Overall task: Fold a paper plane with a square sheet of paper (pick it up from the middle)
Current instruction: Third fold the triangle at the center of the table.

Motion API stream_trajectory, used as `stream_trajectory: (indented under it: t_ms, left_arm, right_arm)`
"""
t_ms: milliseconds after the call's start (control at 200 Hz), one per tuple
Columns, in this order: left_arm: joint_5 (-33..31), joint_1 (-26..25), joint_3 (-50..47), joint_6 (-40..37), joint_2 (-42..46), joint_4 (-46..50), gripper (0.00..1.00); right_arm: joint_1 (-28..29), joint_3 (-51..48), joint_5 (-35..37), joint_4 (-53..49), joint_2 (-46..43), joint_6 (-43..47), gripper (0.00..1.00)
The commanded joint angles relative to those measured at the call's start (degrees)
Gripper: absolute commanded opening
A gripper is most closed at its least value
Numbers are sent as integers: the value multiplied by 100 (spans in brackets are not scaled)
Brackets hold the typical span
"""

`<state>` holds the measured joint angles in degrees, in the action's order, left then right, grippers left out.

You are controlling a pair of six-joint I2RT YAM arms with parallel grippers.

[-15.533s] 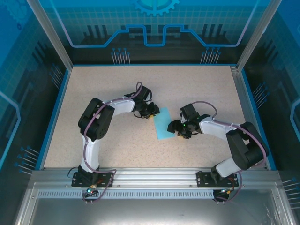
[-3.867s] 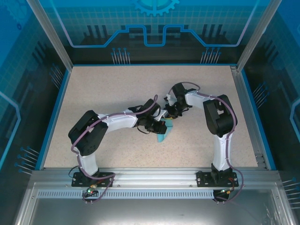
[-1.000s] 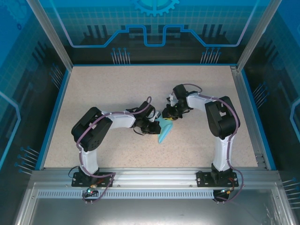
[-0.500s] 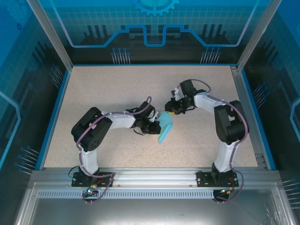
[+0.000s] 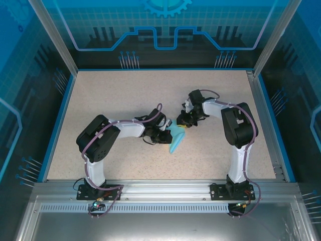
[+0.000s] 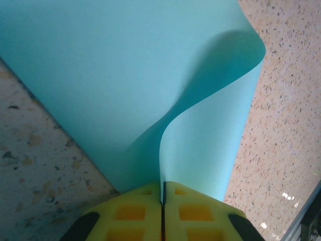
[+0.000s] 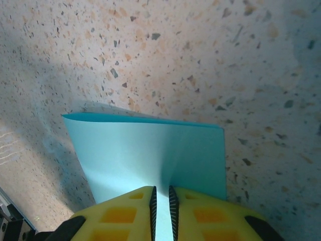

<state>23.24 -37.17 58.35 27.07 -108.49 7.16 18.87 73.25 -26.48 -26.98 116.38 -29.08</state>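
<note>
Left gripper (image 6: 162,197): clamped on square sheet of paper (image 6: 100,75).
Right gripper (image 7: 162,197): narrow gap astride its edge.
Step, we judge: first fold.
Next: right pinch, then match edges.

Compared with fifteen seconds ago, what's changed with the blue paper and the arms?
The square sheet of paper, then flat, is now curled over itself. The right gripper swung round to its far side, backed off, then returned, jaws nearly closed around an edge. The left gripper is now clamped on the paper.
</note>
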Motion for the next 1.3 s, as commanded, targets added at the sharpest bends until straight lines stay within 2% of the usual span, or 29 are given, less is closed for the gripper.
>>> stream_trajectory:
  t_ms: [0,795,1290]
  left_arm:
    - [-132,8,28,-7,71,339,9]
    - [-77,5,-119,145,363,11,9]
    - [-66,4,-71,129,6,3,9]
  right_arm:
    - [37,49,282,-246,147,95,18]
    - [46,-11,284,-246,226,87,19]
    - [45,22,264,-283,210,113,20]
